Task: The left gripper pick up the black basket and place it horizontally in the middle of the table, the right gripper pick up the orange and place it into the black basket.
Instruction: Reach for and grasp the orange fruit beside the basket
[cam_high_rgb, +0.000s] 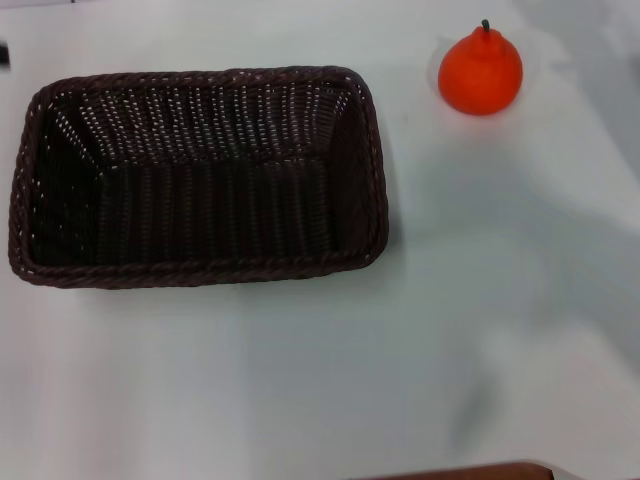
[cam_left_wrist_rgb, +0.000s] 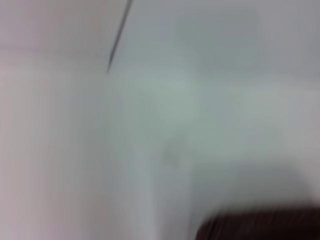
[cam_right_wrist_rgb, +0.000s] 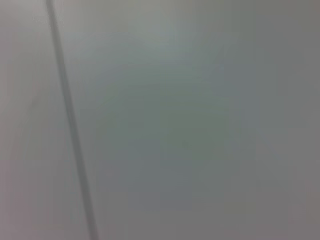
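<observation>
Head view, left to right: basket (cam_high_rgb: 197, 175) at 9 o'clock on table (cam_high_rgb: 350, 380), long side horizontal, upright, open top, nothing inside; orange (cam_high_rgb: 480, 70) at 1 o'clock, stem up, well apart from basket, resting on table. No gripper visible; finger state cannot be told. Left wrist view: blurred white surface, dark blurred mass at lower edge, identity unclear. Right wrist view: plain pale surface crossed by thin grey line (cam_right_wrist_rgb: 70, 125).
</observation>
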